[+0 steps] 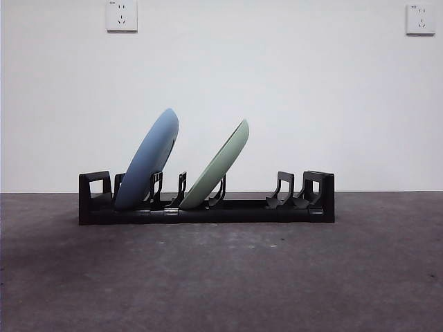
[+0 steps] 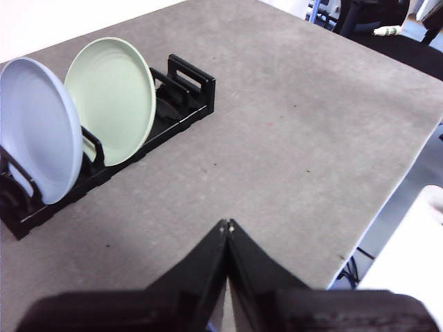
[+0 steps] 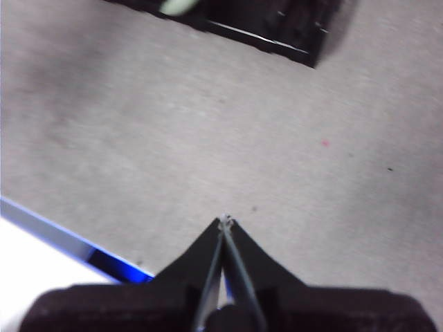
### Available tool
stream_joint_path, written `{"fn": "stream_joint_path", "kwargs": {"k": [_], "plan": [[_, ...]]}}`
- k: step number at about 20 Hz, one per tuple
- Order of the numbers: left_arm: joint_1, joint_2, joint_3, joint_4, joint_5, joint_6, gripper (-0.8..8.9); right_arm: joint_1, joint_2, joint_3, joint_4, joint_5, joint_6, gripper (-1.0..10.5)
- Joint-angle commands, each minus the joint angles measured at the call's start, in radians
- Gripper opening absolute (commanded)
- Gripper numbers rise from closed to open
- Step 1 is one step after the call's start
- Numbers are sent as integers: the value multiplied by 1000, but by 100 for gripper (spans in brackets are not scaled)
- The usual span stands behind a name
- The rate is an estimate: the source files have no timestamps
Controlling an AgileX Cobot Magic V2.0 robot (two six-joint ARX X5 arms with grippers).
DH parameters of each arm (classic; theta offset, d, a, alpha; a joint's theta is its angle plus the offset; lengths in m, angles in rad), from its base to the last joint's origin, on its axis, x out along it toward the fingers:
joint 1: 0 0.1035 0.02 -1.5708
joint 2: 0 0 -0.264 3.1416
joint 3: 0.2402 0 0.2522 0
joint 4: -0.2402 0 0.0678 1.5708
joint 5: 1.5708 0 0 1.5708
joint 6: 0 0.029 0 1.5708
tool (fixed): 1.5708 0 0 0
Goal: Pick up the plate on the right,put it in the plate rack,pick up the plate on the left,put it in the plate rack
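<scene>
Two plates stand in the plate rack point(image 1: 208, 207) on the grey bench point(image 1: 221, 277), both leaning the same way against the upright prongs. In the front view the blue plate point(image 1: 147, 160) sits in a slot near the rack's left end, and the green plate point(image 1: 220, 164) sits in a slot just beside it toward the middle; the two are apart, with a prong between them. The slots at the right end of the rack hold nothing.

Neither arm shows in the front view. The left tool point(image 2: 228, 224) hangs over bare bench, well apart from the rack, its two black jaws pressed tip to tip with nothing between them. From that wrist camera the blue plate point(image 2: 38, 131) and green plate point(image 2: 111, 98) face the lens, side by side in the rack point(image 2: 190, 90).

The right tool point(image 3: 225, 221) is likewise closed tip to tip and empty above bare bench, with one end of the rack point(image 3: 277, 28) and a sliver of the green plate point(image 3: 176, 7) blurred at the edge of its view
</scene>
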Motion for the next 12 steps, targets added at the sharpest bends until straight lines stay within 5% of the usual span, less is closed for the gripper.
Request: {"fn": "stream_joint_path", "kwargs": {"k": [1, 3, 6, 12], "plan": [[2, 8, 1, 55, -95, 19, -4, 0, 23, -7, -22, 11, -4, 2], [2, 14, 1, 131, -206, 97, -4, 0, 50, -7, -22, 15, -5, 2], [66, 15, 0, 230, -246, 252, -4, 0, 87, -7, -22, 15, -4, 2], [443, -103, -129, 442, 15, 351, -4, 0, 143, -7, -21, 15, -4, 2]]}}
